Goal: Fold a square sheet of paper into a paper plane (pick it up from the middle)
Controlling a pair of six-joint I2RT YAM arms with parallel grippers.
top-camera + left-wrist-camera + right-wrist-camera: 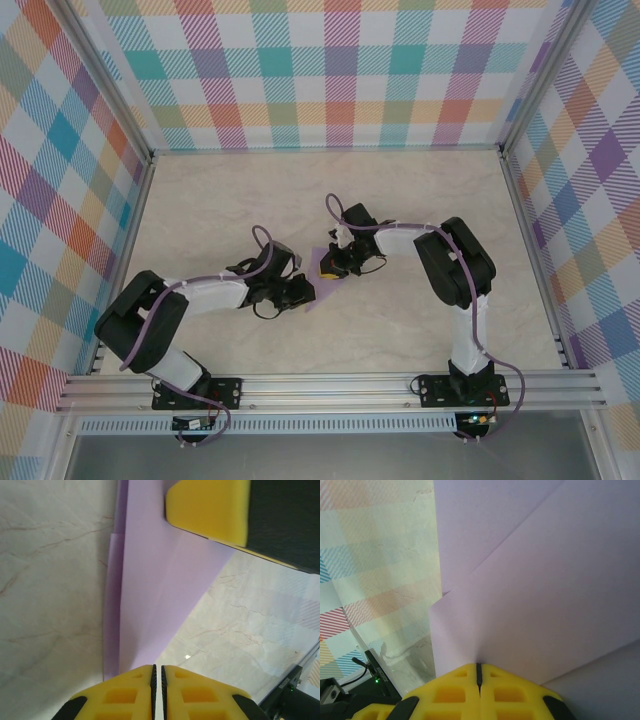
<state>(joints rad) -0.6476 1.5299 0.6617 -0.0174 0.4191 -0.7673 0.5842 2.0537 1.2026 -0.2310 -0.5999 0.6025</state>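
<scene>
The lavender sheet of paper (pixel 321 284) is folded into overlapping layers and lies on the marble table between my two grippers at mid-table. In the left wrist view the paper (pixel 150 590) narrows to a tip that ends in my left gripper (pixel 157 672), whose jaws are still slightly open. One yellow finger of the right gripper (pixel 210 510) shows at the paper's far end. My right gripper (pixel 479 667) is shut on an edge of the paper (pixel 535 590), which fans out from its jaws with a diagonal crease. From above, the left gripper (pixel 302 291) and right gripper (pixel 331 265) stand close together.
The marble table top (pixel 230 200) lies bare around the arms. Checked walls (pixel 330 70) close in the back and both sides. An aluminium rail (pixel 330 385) with both arm bases runs along the near edge.
</scene>
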